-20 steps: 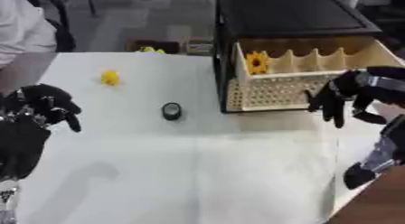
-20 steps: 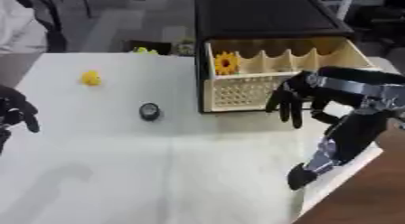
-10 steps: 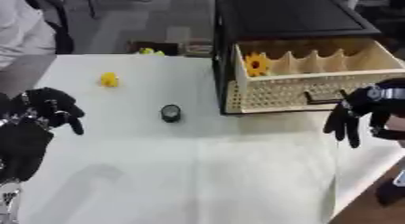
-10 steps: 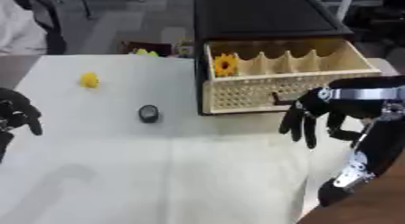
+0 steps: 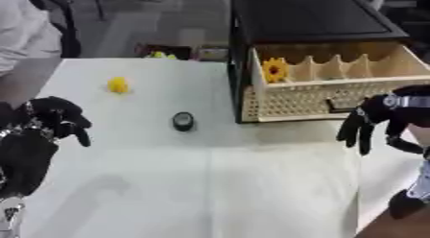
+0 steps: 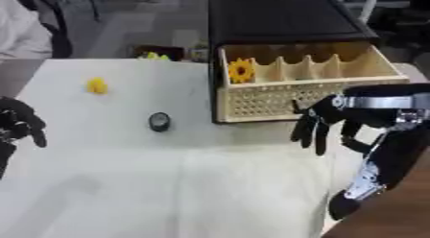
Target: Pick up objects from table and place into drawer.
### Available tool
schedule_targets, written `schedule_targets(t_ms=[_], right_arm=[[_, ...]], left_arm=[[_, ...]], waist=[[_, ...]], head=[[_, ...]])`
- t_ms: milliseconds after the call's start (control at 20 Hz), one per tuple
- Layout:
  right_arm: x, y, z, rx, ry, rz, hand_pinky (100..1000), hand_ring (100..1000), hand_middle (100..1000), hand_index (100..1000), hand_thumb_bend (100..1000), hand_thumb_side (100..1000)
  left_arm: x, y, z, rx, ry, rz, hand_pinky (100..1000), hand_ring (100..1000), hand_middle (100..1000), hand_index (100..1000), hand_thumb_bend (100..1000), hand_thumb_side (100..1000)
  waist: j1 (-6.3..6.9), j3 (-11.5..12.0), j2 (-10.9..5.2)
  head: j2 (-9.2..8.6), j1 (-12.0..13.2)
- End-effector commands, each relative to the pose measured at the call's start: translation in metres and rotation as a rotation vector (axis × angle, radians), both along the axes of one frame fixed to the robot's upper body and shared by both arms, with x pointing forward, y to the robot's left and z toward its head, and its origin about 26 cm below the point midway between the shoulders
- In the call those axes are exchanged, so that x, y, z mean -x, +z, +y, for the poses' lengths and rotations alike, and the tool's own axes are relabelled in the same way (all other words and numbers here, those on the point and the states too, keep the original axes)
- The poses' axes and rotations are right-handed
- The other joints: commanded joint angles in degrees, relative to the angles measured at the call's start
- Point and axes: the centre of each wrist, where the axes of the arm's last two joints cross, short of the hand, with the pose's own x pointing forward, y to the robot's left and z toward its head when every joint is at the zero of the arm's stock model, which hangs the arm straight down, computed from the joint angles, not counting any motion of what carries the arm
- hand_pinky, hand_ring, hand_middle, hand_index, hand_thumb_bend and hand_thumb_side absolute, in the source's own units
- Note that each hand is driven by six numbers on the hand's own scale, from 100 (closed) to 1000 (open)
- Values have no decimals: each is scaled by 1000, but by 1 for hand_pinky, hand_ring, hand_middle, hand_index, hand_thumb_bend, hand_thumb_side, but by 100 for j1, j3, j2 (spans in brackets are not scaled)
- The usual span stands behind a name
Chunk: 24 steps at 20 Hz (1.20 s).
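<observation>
A black cabinet (image 5: 311,21) stands at the back right with its pale wooden drawer (image 5: 336,95) pulled out; a yellow sunflower (image 5: 274,70) lies in the drawer's left compartment. A small dark round object (image 5: 183,121) sits on the white table left of the drawer. A small yellow object (image 5: 118,84) lies further back left. My right hand (image 6: 323,126) hangs just in front of the drawer's front right, fingers pointing down and relaxed, holding nothing. My left hand (image 5: 46,121) is at the left edge, fingers curled, empty.
A person in a white sleeve (image 5: 25,40) stands at the far left edge. Some yellow items (image 5: 160,54) lie beyond the table's far edge. The table (image 5: 210,184) ends at the right near my right forearm.
My right hand has drawn back from the drawer front, moving down and to the right. The drawer stands open as before. The left hand has barely moved.
</observation>
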Motion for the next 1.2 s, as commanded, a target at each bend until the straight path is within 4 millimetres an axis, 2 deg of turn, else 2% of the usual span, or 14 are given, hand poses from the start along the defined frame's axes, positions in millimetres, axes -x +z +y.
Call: schedule_targets(t_ms=[50,550,1200], right_arm=[[-4,5,-1,52,-40,91,236,627,652,766,848,245],[-14,-5,-4,61,-79,124,248,625,652,773,817,219],[-26,-10,-7,82,-112,119,277,631,666,785,803,208]], left_arm=[[2,8,0,-13,-5,-31,455,608,623,731,116,1000],[1,7,-2,-16,-4,-46,455,608,623,730,114,1000],[0,7,-6,-26,-17,-63,459,602,624,725,111,1000]], waist=[[14,25,-24],[75,78,108],[130,184,254]], head=[[-59,-4],[22,-35],[-145,-127]])
